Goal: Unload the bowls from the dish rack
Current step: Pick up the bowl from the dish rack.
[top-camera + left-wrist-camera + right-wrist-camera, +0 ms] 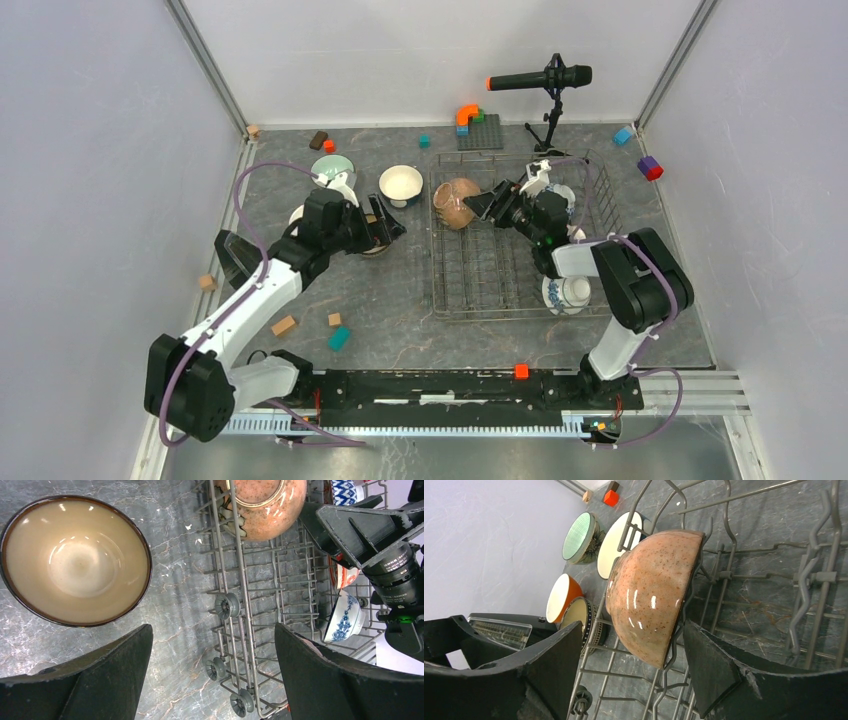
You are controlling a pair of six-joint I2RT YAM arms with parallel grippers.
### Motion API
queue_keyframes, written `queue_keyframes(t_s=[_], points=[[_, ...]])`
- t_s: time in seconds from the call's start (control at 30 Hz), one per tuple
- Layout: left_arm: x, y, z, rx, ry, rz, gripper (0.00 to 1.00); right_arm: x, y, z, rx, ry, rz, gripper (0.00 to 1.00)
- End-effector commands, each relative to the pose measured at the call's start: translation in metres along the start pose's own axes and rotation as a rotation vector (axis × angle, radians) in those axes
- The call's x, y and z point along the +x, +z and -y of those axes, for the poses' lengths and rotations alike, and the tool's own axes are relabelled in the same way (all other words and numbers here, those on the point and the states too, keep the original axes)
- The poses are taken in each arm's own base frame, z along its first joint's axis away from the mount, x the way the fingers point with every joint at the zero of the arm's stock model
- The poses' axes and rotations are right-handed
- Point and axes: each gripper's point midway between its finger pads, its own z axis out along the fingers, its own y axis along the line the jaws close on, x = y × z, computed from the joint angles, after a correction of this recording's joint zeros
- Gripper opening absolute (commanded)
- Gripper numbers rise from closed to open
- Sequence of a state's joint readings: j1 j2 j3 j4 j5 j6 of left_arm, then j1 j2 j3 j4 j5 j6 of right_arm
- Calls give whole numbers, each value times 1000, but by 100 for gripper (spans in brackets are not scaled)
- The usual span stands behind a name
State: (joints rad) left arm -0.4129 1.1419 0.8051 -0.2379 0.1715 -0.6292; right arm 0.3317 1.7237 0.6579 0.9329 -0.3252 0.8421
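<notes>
Remote check, top + both wrist views.

Worktop (pixel 400 300): dark marbled slab.

Dish rack (pixel 490 275): grey wire, right of centre on the worktop, low sides, rows of tines.

L gripper (pixel 388 232): released, jaws wide apart w/ nothing between them. It hangs over the worktop just left of the rack's left side.

R gripper (pixel 487 204): over the rack's far-left corner, jaws apart, one each side of the speckled bowl (pixel 649 595). I can't tell whether either jaw touches it.

Bowls in rack: the speckled bowl is tipped on its side among the far-left tines. Blue-white bowl (pixel 565 293) at near-right corner. Red-white bowl (pixel 345 576) on the right side, part hidden by the R gripper.

Bowls on worktop, left of rack: cream bowl (pixel 400 184) upright, near the rack's far-left corner. Pale green bowl (pixel 332 168) further left. Orange bowl (pixel 563 597) and striped bowl (pixel 585 619) stand apart by the L arm.

Misc: mic on stand (pixel 540 78) and grey studded plate (pixel 485 130) at the far edge. Teal block (pixel 339 338) and tan block (pixel 284 325) near-left.
</notes>
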Motion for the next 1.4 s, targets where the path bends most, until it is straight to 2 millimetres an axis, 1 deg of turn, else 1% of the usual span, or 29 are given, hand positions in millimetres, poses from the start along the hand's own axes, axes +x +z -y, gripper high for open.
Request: queue_keyframes(t_s=[0.0,0.1,0.27,0.47,0.73,0.93,1.37], points=[[-11,-1,17,57,30,8,96,-15,9,-25,-120,-6,36,78],[-8,2,17,57,22,-8,96,-13,11,-31,-162,6,24,76],[-5,5,16,54,17,-22,96,-9,11,-33,-191,25,18,72],[-3,8,12,37,9,-34,95,-6,9,-45,-276,64,10,66],[-1,10,10,27,6,-41,95,-3,10,-54,-346,97,-4,63],[0,11,10,27,4,-44,95,3,14,-63,-394,118,-30,59],[2,12,11,28,0,-53,95,13,17,-71,-419,125,-53,37]])
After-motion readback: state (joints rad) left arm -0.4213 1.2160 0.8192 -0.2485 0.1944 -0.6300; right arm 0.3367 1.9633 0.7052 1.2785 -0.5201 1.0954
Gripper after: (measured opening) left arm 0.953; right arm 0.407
